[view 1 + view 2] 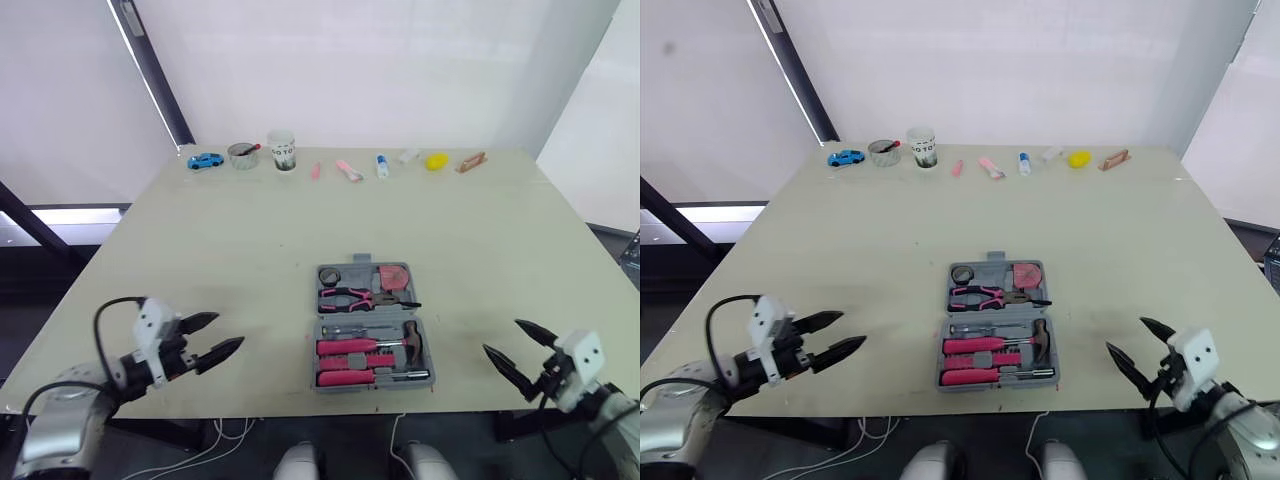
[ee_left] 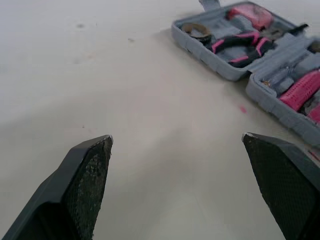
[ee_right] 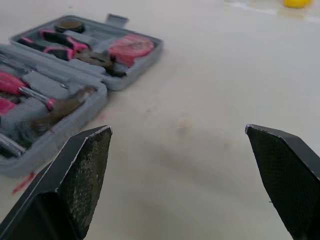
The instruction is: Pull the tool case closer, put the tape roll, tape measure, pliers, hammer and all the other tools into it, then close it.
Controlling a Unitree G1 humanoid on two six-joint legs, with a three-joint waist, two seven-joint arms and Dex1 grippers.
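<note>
Here we are: the grey tool case point(image 1: 365, 314) lies open and flat on the pale table point(image 1: 250, 230), in the middle and close to the near edge, with its handle pointing to the far side. Look inside the far half: a dark tape roll point(image 1: 329, 275) sits in the left corner, a pink tape measure point(image 1: 393, 275) in the right corner, and the pink-handled pliers point(image 1: 355, 296) lie across just in front of them. In the near half, the hammer point(image 1: 412, 340) has its head at the right end, beside a pink bit holder and a pink-handled screwdriver.

Now the arms. The left pincer point(image 1: 228, 331) hangs low over the near edge of the table, to the left of the case and well apart from it, spread wide and holding nothing. The right pincer point(image 1: 502, 336) mirrors it on the other side, also wide and empty, with its tips pointing in toward the case.

Along the far edge there's a row of small things: a blue toy car point(image 1: 205, 160), a metal tin point(image 1: 243, 154), a white cup point(image 1: 283, 150), a small bottle point(image 1: 382, 165) and a yellow object point(image 1: 436, 161).
</note>
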